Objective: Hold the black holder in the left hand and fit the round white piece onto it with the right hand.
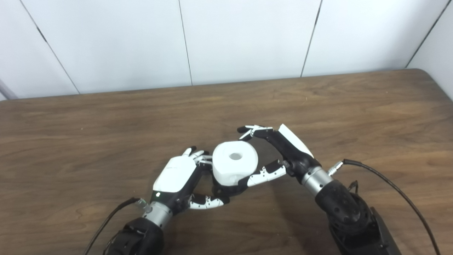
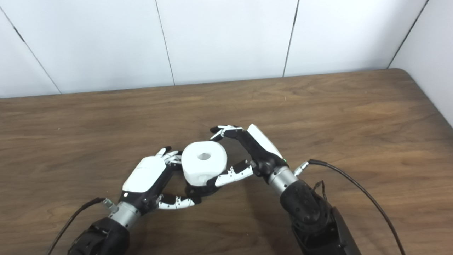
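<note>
The round white piece (image 1: 234, 163), with a hole in its top, sits at the table's middle front between both hands. Under it a bit of the black holder (image 1: 226, 190) shows; most of it is hidden by the piece and the fingers. My left hand (image 1: 177, 175) curls around the holder from the left, thumb beneath and fingers behind. My right hand (image 1: 283, 148) comes from the right and is still open around the white piece, its fingers (image 1: 252, 130) beyond the far side and its thumb on the near side. The same piece (image 2: 204, 162) appears in the right eye view.
The brown wooden table (image 1: 106, 120) ends at a white panelled wall behind and rounds off at the far right corner (image 1: 424, 72). A black cable (image 1: 389, 186) loops from the right wrist over the table; another trails from the left wrist (image 1: 109, 216).
</note>
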`<state>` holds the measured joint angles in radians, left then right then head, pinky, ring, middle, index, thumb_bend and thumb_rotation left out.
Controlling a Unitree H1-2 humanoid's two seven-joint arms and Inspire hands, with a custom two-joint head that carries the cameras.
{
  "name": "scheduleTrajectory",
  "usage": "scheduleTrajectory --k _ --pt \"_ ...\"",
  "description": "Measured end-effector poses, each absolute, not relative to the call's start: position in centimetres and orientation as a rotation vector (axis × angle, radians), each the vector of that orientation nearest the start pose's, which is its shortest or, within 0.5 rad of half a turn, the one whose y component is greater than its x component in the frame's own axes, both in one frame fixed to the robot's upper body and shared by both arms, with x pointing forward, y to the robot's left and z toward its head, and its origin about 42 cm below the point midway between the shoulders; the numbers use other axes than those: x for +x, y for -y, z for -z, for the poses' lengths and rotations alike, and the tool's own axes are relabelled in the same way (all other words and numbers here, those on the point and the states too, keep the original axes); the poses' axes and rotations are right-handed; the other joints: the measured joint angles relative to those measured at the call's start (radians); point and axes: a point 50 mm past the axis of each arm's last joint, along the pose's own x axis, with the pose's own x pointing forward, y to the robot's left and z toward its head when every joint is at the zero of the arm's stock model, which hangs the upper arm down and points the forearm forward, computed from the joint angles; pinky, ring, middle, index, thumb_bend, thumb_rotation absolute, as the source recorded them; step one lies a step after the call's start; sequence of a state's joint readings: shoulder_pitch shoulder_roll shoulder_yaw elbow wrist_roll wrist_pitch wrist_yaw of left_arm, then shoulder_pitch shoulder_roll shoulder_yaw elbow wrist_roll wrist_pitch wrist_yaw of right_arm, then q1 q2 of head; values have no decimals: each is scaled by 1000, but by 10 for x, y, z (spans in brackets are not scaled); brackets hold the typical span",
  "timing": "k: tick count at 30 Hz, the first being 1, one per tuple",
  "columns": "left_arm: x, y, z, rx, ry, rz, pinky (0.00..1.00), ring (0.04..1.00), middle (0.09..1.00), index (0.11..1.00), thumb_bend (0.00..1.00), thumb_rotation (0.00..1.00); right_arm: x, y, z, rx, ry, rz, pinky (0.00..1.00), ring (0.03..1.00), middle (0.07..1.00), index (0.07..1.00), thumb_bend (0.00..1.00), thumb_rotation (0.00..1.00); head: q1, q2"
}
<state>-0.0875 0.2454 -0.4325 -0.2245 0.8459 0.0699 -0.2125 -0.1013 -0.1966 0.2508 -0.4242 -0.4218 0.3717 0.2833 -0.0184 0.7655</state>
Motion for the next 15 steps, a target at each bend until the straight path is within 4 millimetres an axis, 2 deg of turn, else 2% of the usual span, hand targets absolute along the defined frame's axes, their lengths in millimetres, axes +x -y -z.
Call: scheduleTrajectory --k 2,4,15 --pt "278 -156 -148 1085 268 493 1000 899 790 485 522 52 284 183 -199 -620 110 -367 930 942 884 649 939 339 -2 0" --pt "278 -156 -148 1085 269 493 1000 900 791 485 522 53 284 184 -198 -642 101 -380 913 970 910 676 985 346 -2 0" --pt "278 -156 -148 1087 270 493 1000 900 789 485 522 52 284 189 -195 -673 58 -404 946 1000 965 738 1000 323 0 2"
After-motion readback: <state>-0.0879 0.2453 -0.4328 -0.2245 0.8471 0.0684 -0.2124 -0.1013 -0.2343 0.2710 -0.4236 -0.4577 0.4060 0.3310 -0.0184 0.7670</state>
